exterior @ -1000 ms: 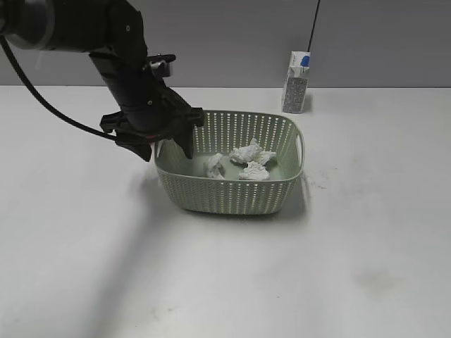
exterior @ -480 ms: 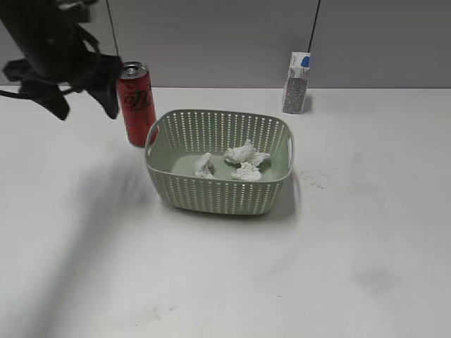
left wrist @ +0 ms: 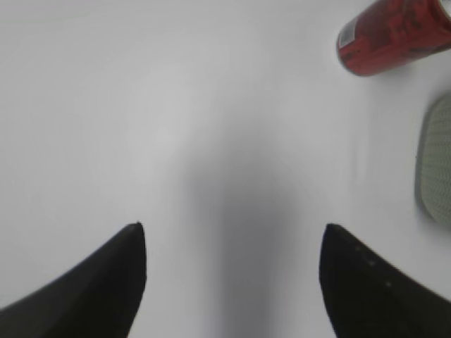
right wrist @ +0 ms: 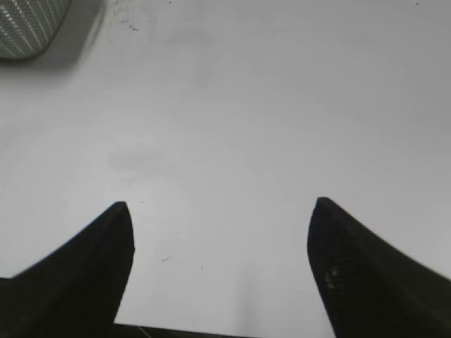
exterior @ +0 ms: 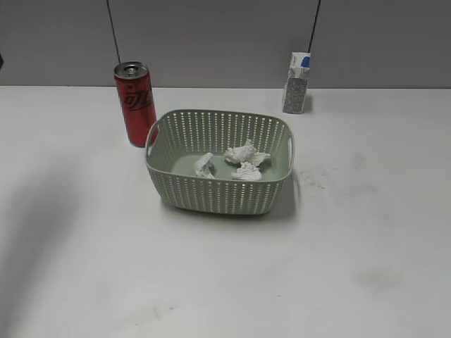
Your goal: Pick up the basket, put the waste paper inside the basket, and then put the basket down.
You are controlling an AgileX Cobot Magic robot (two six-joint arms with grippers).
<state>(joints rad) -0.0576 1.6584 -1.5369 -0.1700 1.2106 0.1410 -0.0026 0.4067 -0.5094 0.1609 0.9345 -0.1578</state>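
While the white table [exterior: 106, 282] lies bare across its near half, the sage-green basket [exterior: 218, 193] sits flat on it around the middle, nothing touching it. Inside, on the basket floor, I can see three small crumpled wads of waste paper [exterior: 246, 153]: one toward the left, two close together toward the right. Just behind the basket's left corner stands a red soda can [exterior: 135, 102], upright, very near the basket rim, though I cannot tell whether they touch. Farther back, near the grey wall on the right, a white-and-grey carton [exterior: 297, 83] with a blue mark stands upright, well apart from the basket.

Neither arm shows from where I stand. Through the left wrist camera, the left gripper [left wrist: 232, 243] hangs over bare table with its two dark fingers spread wide and nothing between them; the can lies at the upper right edge there and a sliver of the basket at the right. The right gripper [right wrist: 220, 211] likewise has its fingers wide apart and empty above the table, with a corner of the basket in the upper left of its view.
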